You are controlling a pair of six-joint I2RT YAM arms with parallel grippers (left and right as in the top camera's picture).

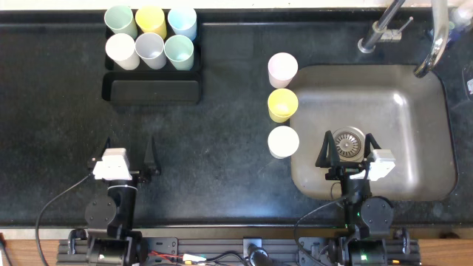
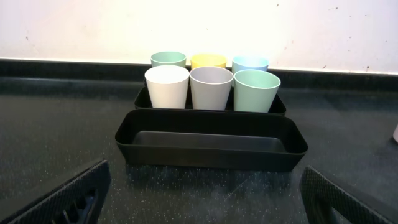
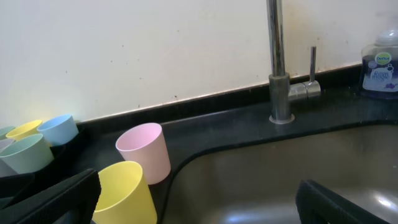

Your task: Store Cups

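Left hand [image 1: 130, 154] and right hand [image 1: 348, 151] both spread wide; yellow cup [image 1: 282, 104] upright, mouth up

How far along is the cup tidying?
Six cups already stand in the back bin. Nothing is in hand: the left gripper and right gripper are open and empty. To store: the pink cup, yellow cup and white cup beside the sink, with the front bin empty.

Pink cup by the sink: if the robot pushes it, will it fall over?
Probably, if pushed up high: the pink cup stands on its narrower bottom with a wider top. It looks like empty plastic, so likely light. Tipped, it might roll into the sink beside it.
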